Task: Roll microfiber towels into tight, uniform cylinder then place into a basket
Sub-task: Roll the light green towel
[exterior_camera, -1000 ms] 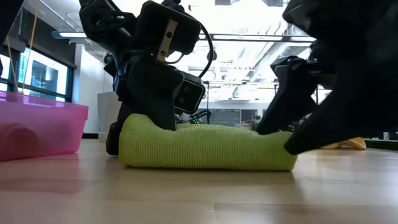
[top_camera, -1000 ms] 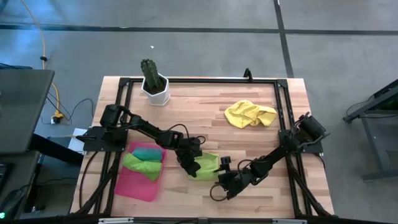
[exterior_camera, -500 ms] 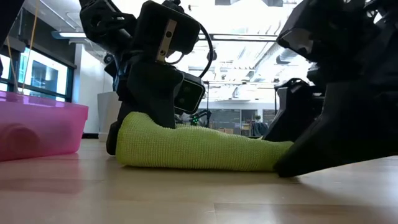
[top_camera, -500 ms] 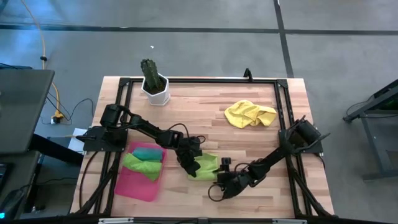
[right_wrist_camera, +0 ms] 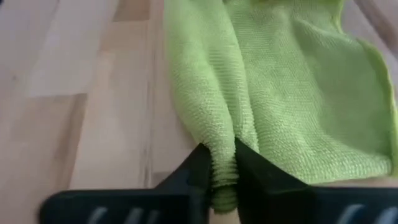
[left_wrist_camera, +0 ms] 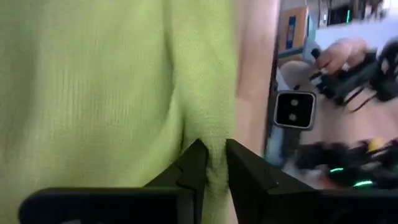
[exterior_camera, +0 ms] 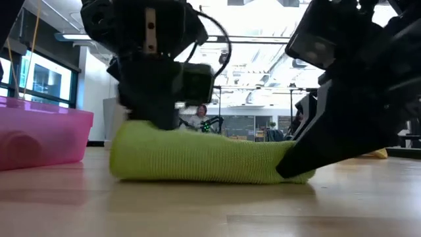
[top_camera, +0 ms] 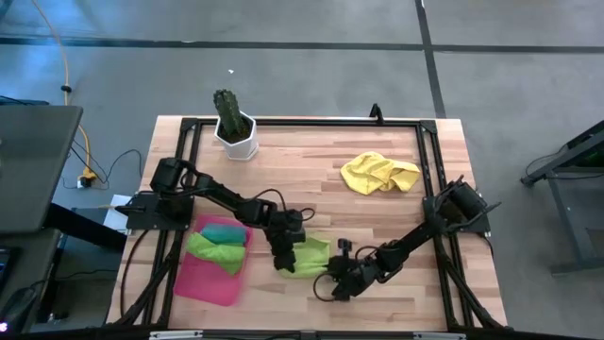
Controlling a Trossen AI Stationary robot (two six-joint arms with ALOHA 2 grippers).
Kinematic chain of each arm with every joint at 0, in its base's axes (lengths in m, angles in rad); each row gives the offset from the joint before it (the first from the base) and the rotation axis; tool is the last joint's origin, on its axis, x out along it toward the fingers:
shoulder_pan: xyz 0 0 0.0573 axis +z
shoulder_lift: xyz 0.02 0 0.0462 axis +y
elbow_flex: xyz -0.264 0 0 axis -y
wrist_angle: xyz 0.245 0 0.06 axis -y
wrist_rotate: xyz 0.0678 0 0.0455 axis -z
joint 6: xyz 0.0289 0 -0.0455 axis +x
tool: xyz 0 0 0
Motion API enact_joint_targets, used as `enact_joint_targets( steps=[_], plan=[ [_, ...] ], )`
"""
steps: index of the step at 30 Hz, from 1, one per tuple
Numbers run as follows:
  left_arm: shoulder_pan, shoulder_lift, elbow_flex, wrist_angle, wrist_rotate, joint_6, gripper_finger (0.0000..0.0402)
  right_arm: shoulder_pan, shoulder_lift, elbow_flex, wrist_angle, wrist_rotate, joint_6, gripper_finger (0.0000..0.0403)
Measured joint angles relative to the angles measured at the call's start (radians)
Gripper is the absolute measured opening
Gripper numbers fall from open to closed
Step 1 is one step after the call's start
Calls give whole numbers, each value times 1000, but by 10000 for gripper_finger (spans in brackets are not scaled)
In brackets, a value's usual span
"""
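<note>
- lime towel (right_wrist_camera: pixel 280 93): knitted microfiber cloth, ribbed, matt, fuzzy where my fingers (right_wrist_camera: pixel 255 177) pinch it
- my fingers: dark, smooth, matt plastic look
- table (top_camera: pixel 311 170): pale wood planks, smooth, slight sheen
- basket (exterior_camera: pixel 39 135): translucent pink plastic, glossy
- yellow towel (top_camera: pixel 379 174): soft, crumpled cloth
- cactus pot (top_camera: pixel 236 140): white, smooth

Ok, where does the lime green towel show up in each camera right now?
High view: lime green towel near the table's front edge, between both grippers.
Low view: fills the centre.
Left wrist view: covers most of the frame.
Right wrist view: bunched ahead of the fingers.
Shared landmark: pink basket.
</note>
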Motion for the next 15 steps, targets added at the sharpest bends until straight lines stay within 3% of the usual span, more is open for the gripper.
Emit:
enact_joint_targets(
  steps=[9,15],
  plan=[
    [-9,-18,4,13,-203,446,115,-26,0,0,10,-191,140,8],
    [-9,-19,5,9,-297,679,125,-58,-3,1,12,-349,286,7]
  ],
)
